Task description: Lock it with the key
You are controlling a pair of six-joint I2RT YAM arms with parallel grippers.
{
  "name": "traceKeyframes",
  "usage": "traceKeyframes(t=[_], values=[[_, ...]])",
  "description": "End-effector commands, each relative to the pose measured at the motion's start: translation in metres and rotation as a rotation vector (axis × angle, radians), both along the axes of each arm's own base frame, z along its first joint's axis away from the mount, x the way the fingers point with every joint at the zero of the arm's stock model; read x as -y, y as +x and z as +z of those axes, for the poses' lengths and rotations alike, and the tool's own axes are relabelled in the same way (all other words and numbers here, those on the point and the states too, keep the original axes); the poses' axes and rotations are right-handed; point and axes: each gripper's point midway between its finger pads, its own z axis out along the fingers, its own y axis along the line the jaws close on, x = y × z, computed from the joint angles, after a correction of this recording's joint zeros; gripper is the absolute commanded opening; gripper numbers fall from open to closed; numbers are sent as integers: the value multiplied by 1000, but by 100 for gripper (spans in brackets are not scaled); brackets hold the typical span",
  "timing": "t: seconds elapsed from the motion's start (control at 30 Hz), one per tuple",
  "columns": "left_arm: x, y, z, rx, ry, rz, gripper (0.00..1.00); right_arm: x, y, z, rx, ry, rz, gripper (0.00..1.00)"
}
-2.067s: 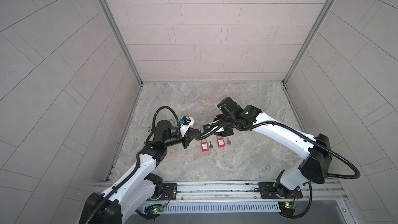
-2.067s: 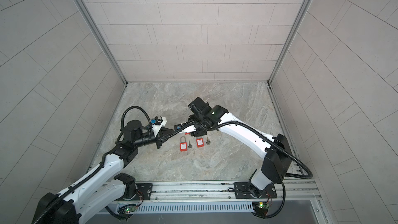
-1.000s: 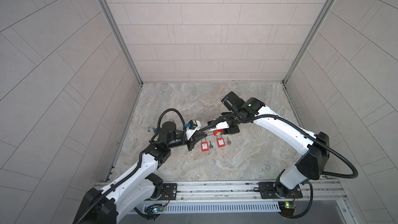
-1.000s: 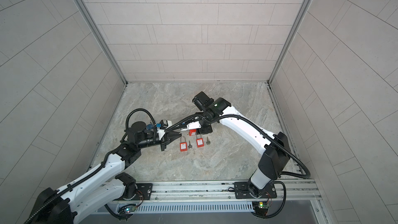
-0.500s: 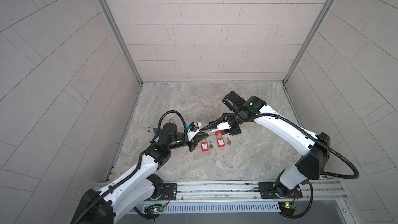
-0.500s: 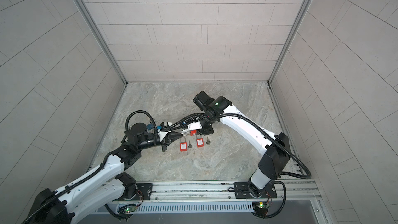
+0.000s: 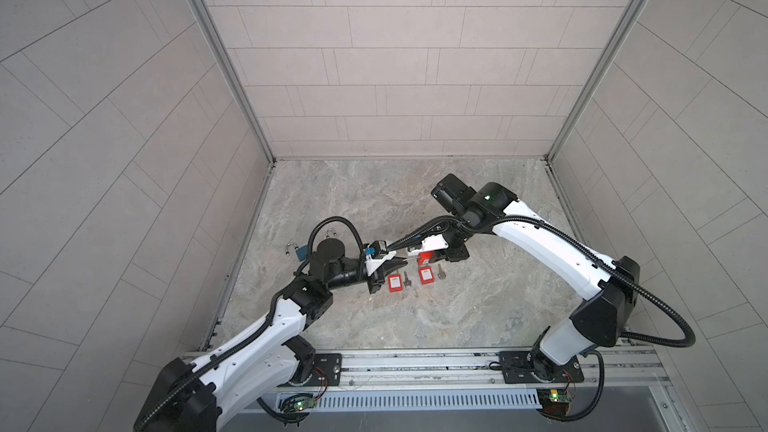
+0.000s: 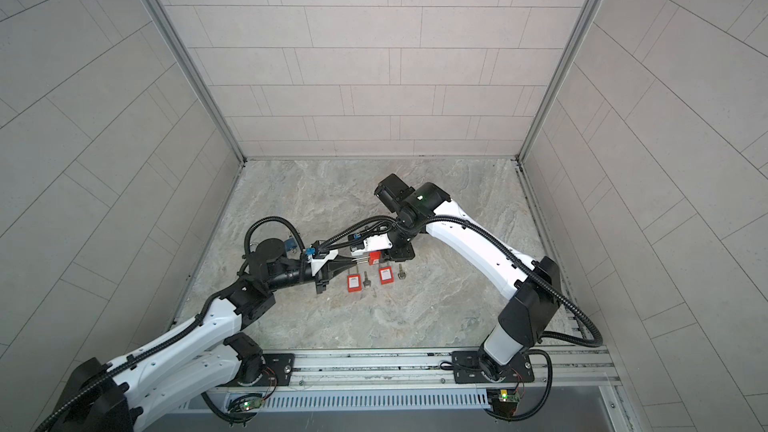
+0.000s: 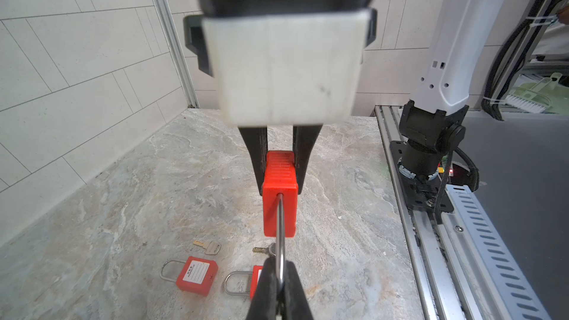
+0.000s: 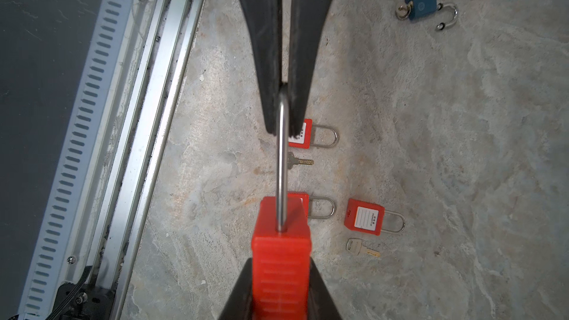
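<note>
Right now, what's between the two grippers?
The red padlock bridges them: left gripper pinches its shackle, right gripper clamps its body. Both wrist views show it.

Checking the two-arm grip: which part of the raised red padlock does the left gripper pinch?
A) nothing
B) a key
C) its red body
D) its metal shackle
D: the left gripper is shut on the shackle of the raised red padlock, while the right gripper clamps its red body.

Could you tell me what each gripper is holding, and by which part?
One red padlock: the left gripper pinches its shackle, the right gripper clamps its body.
</note>
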Motion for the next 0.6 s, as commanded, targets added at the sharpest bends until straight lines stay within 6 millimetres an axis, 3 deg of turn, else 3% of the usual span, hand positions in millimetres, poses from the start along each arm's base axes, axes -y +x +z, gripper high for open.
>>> traceKeyframes(t=[0.0,0.33,0.57], values=[[4,0,7,131,1,-1,0,-10,-17,22,-36,89,43,21],[14,9,9,73,-111,17,0,-28,-11,31,-37,175,46,21],[22,12,14,56,-135,-12,0,-30,-9,31,-39,172,51,23]])
